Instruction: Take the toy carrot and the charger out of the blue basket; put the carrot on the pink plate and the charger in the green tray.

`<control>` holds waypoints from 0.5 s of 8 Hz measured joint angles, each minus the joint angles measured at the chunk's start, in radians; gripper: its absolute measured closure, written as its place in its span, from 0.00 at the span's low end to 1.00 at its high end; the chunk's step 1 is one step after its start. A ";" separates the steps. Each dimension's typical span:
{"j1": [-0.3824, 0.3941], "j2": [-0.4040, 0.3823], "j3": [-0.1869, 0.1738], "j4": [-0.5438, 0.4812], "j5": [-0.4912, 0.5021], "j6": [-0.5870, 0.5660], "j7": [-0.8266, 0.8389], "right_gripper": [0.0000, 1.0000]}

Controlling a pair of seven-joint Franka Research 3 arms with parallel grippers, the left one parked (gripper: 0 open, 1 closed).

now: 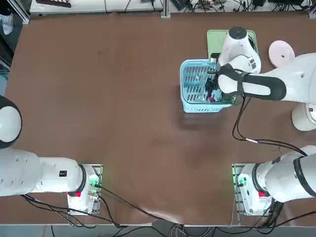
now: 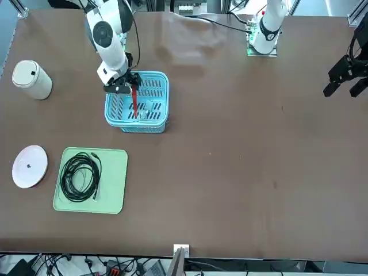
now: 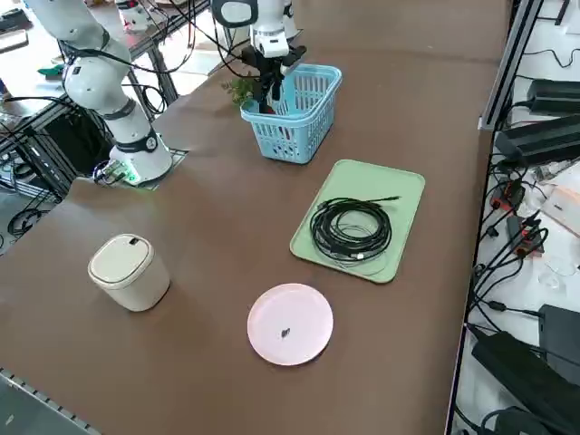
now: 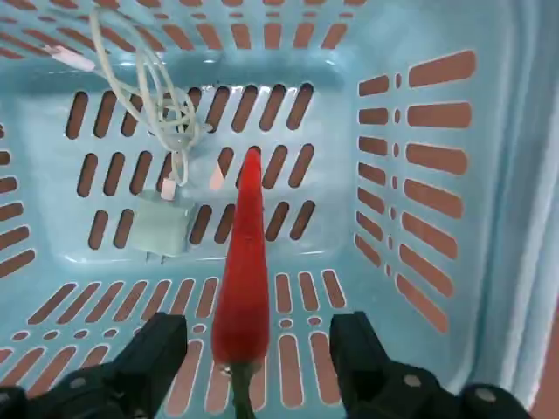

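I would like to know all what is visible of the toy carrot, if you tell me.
The toy carrot is slim, red and smooth-looking, tapering to a point, with a dark green top. It sits in the blue basket, its green end between the open fingers of the right gripper. Whether it touches the basket is unclear.

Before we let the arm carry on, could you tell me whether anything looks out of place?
One thing: a coiled black cable lies in the green tray, where the charger should go. It looks odd because the task never mentions it, and it could crowd the charger.
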 joint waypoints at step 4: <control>0.030 0.053 0.000 -0.001 0.000 0.032 0.002 0.00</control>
